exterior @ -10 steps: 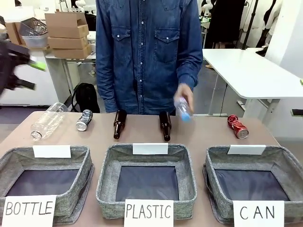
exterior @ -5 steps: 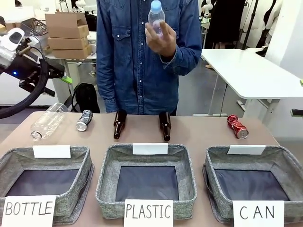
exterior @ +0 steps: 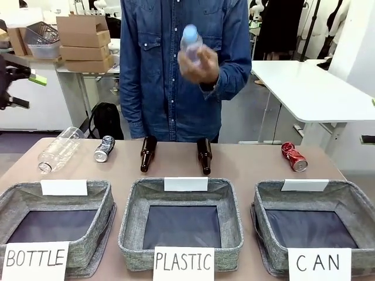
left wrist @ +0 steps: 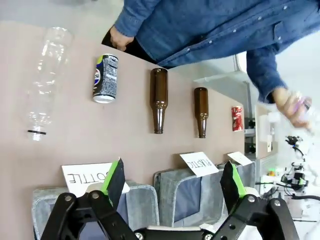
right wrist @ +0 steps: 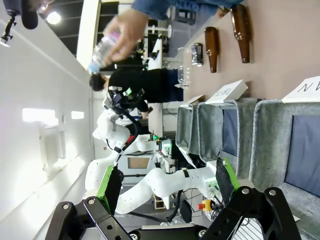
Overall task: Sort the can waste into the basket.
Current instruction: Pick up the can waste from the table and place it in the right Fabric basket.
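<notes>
You see that nothing is sorted yet: the CAN basket (exterior: 265, 205) holds no can. The silver and black can (exterior: 104, 148) lies far left on the worktop (exterior: 246, 167), and the red can (exterior: 294, 157) lies just behind the basket. The left gripper (left wrist: 172, 180) and the right gripper (right wrist: 166, 181) have their fingers wide apart, empty.

Silver-black can (exterior: 104, 148) lies on its side, far left; crushed red can (exterior: 294, 157) lies just behind CAN basket (exterior: 345, 199).
</notes>
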You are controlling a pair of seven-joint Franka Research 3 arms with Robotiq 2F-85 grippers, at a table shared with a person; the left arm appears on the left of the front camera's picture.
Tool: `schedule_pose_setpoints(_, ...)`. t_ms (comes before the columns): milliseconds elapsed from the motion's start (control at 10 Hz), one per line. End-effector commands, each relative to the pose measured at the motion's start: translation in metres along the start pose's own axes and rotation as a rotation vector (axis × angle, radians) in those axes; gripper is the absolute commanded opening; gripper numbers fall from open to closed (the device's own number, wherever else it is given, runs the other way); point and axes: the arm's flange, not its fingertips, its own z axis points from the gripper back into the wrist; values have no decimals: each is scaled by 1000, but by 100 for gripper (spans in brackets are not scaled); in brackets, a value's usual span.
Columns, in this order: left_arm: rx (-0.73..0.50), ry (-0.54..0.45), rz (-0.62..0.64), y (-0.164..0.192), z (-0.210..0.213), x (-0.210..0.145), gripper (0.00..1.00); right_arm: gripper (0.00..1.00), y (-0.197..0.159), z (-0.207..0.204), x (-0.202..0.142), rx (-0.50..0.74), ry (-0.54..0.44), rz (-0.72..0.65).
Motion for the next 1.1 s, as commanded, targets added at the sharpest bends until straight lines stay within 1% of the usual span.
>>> schedule_pose_setpoints(0,35,31,-38,-6,-28,-6,100,100,2,-1,4,25,-7,29)
schedule_pose_setpoints(100,53,31,-38,-7,-32,-2,100,100,2,-1,4,25,-7,29)
schedule_pose_setpoints(200,83,66,-43,-10,-45,3,100,100,2,-1,4,25,-7,29)
schedule_pose_setpoints(300,85,75,-31,-9,-47,8,100,100,2,-1,4,25,-7,29)
schedule_pose_setpoints(400,53,79,-23,-8,-42,13,100,100,2,-1,4,25,-7,29)
schedule_pose_setpoints(500,95,58,-8,-9,-52,17,100,100,2,-1,4,25,-7,29)
schedule_pose_setpoints(700,249,67,-23,-10,-111,34,100,100,2,-1,4,25,-7,29)
schedule_pose_setpoints(800,349,58,-43,-7,-139,44,100,100,2,-1,4,25,-7,29)
schedule_pose_setpoints(900,414,60,-52,-1,-157,54,100,100,2,-1,4,25,-7,29)
schedule_pose_setpoints(1000,432,94,-53,4,-171,62,100,100,2,-1,4,25,-7,29)
